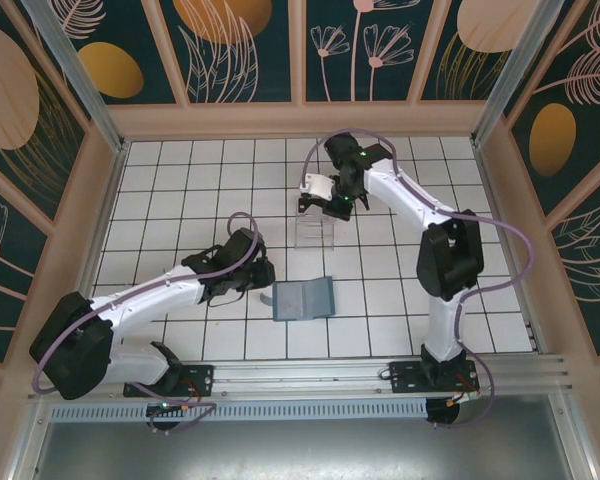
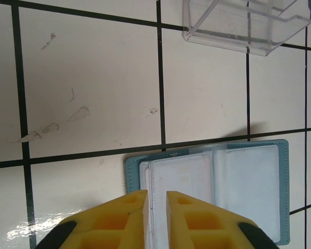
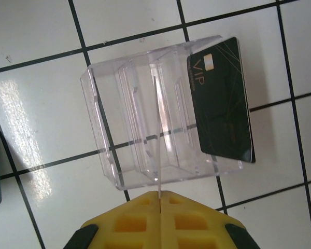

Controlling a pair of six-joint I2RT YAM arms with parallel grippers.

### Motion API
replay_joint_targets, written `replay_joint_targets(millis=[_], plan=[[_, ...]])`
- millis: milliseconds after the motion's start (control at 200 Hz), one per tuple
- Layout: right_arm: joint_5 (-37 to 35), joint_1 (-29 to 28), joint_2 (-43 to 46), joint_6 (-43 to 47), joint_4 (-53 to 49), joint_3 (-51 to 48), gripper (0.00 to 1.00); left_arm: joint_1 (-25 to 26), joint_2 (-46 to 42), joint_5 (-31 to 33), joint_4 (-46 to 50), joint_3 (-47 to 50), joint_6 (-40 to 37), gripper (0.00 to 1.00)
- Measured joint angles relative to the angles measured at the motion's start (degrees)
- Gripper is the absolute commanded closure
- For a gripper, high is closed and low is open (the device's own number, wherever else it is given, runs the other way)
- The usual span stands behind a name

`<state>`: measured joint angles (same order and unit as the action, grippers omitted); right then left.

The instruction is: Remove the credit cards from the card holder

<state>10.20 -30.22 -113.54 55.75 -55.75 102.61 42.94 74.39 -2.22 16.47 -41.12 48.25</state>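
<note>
While poised over clear tray (image 3: 101,119), pinches pale card (image 3: 156,135) edge-on in fully closed right gripper (image 3: 159,194). Notes black card (image 3: 223,104) at tray's right end. Holds nothing in left gripper (image 2: 156,199), jaws a slit apart above open card holder (image 2: 249,181).

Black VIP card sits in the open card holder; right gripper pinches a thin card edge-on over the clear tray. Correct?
No: the right wrist view shows the black VIP card at one end of the clear tray, not in the card holder. The right gripper does pinch a thin card edge-on over that tray.
</note>
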Motion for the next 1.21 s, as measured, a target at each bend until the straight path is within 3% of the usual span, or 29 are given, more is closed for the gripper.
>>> replay_joint_targets(millis=[370, 1206], plan=[[-3.65, -1.99, -11.3, 4.5, -6.49, 15.32, 1.0, 0.0, -1.6, 0.22, -0.87, 1.4, -0.11, 0.79], [-8.87, -5.01, -12.07, 5.14, -9.14, 13.07, 1.0, -0.09, -1.6, 0.22, -1.25, 1.51, -0.7, 0.8]])
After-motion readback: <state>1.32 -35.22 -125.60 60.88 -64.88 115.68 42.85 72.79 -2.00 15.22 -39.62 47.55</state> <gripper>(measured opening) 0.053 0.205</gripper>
